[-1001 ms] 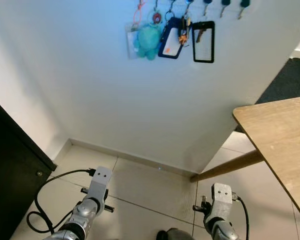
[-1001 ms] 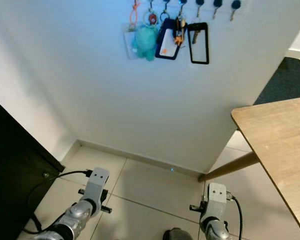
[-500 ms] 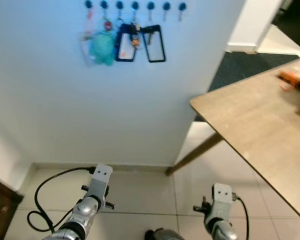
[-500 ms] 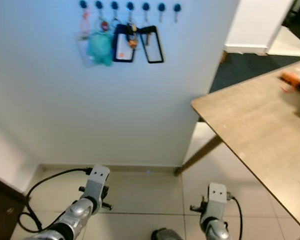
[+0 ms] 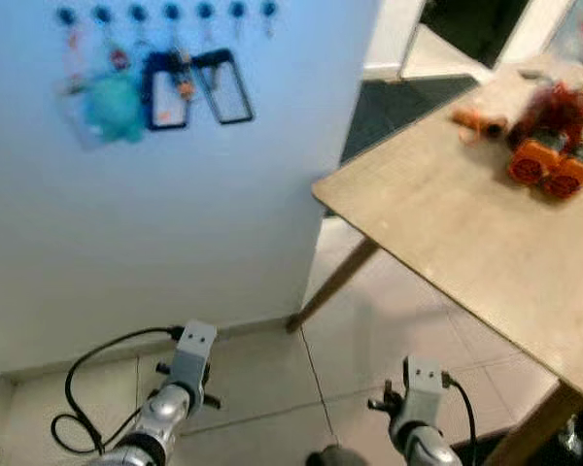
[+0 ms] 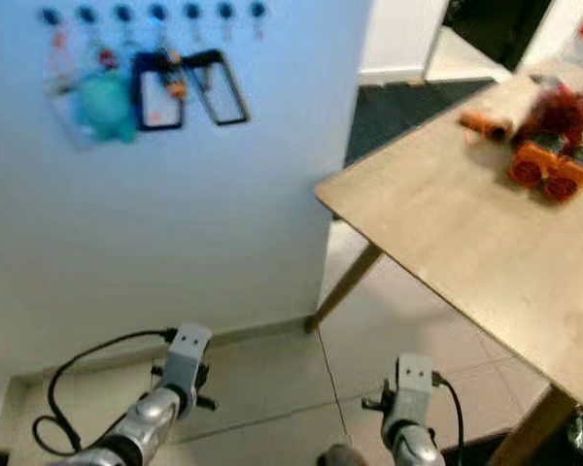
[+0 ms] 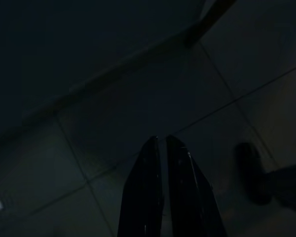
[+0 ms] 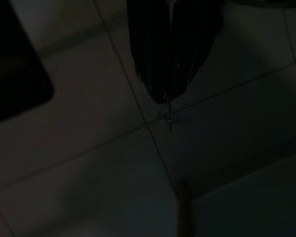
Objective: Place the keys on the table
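Several key rings hang from a row of blue hooks (image 5: pixel 170 12) on the white wall, among them a teal plush (image 5: pixel 112 107) and two black card holders (image 5: pixel 165 97). The wooden table (image 5: pixel 447 223) stands to the right. Both arms hang low over the tiled floor. In the dark left wrist view my left gripper (image 7: pixel 162 140) is shut with nothing in it. My right gripper (image 8: pixel 167 96) is shut too, and a thin metal ring with a small piece (image 8: pixel 166 117) dangles from its tips; it looks like keys.
On the table's far end lie two orange round pieces (image 5: pixel 549 170), a red bundle (image 5: pixel 554 102) and an orange stick (image 5: pixel 479 121). A slanted table leg (image 5: pixel 335 282) reaches the floor by the wall. A black cable (image 5: pixel 87 388) loops beside my left arm. A dark mat (image 5: pixel 398 102) lies beyond.
The camera has swung to the right: the wall hooks slid to the left and more of the table with its orange things came into view. Both arms hang as before.
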Robot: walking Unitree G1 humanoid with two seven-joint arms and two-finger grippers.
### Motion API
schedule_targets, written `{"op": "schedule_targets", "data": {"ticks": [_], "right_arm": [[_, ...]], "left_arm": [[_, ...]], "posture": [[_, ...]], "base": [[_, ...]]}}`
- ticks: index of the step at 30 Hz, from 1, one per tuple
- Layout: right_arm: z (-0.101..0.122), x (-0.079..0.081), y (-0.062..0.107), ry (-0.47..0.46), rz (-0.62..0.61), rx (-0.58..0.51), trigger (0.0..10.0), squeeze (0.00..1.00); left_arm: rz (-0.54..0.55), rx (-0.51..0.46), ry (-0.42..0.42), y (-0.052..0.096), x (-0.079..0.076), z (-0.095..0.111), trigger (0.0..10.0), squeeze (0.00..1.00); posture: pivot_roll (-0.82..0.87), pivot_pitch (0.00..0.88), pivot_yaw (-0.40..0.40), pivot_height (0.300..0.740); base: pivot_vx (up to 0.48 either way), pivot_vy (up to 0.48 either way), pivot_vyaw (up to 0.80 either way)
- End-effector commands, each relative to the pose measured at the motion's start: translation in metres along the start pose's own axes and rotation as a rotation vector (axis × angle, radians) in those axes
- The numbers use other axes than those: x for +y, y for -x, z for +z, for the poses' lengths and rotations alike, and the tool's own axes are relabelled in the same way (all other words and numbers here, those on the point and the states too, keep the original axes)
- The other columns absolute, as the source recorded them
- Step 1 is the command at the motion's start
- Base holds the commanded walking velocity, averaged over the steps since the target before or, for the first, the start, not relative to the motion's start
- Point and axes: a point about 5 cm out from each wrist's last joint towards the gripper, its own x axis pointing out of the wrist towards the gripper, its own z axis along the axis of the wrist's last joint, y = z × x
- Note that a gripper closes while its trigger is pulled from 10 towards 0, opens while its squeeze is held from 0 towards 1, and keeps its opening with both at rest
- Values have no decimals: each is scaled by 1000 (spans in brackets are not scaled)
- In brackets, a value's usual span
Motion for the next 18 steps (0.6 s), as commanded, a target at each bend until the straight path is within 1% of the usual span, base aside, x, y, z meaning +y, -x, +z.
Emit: {"op": "schedule_targets", "data": {"ticks": [1, 8, 18], "right_arm": [[-2, -4, 1, -4, -13, 11, 10000, 0], [-3, -4, 1, 1, -8, 15, 10000, 0], [-2, -2, 1, 10, 2, 14, 10000, 0]], "left_arm": [[10, -5, 16, 1, 0, -3, 10000, 0], [19, -30, 30, 1, 1, 0, 10000, 0], [14, -48, 27, 1, 2, 3, 10000, 0]], "posture": [[36, 59, 4, 740], [38, 59, 3, 740], [38, 58, 4, 740]], "base": [[0, 0, -800], [0, 0, -800], [0, 0, -800]]}}
